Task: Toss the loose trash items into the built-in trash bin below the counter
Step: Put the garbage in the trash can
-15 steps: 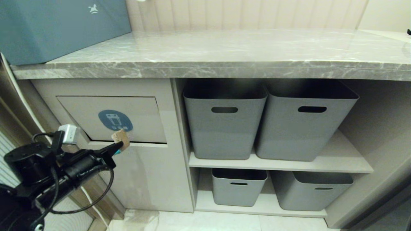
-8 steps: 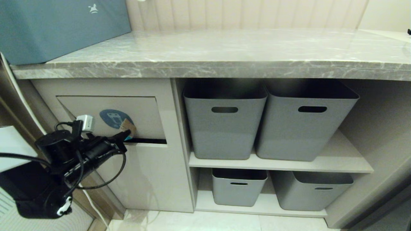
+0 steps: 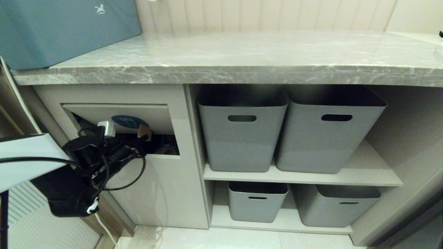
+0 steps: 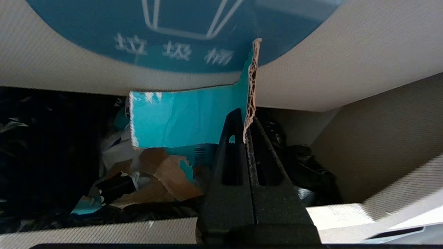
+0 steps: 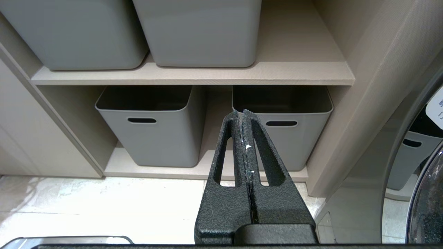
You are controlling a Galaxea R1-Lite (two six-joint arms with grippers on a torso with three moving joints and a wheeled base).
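My left gripper [image 3: 141,139] is shut on a torn cardboard scrap [image 3: 144,131], brown on one face and turquoise on the other [image 4: 180,117]. It stands at the mouth of the built-in trash bin [image 3: 162,147] below the counter [image 3: 242,69]. The scrap's top edge presses against the flap [image 3: 152,117] with the blue sticker [image 4: 180,27], and the flap is swung inward. Inside the bin lie several brown and turquoise scraps [image 4: 162,180] on a black liner. My right gripper [image 5: 244,112] is shut and empty, low before the lower shelf.
A large teal box [image 3: 62,31] stands on the counter's left end. Two grey baskets [image 3: 242,138] fill the upper shelf right of the bin and two smaller ones [image 3: 258,202] the lower shelf. A white cable [image 3: 104,231] runs down by the cabinet's left side.
The left gripper has sunk a little and gone forward with the scrap, pushing the flap inward; the closed flap now stands open over a dark gap. The right arm has kept still.
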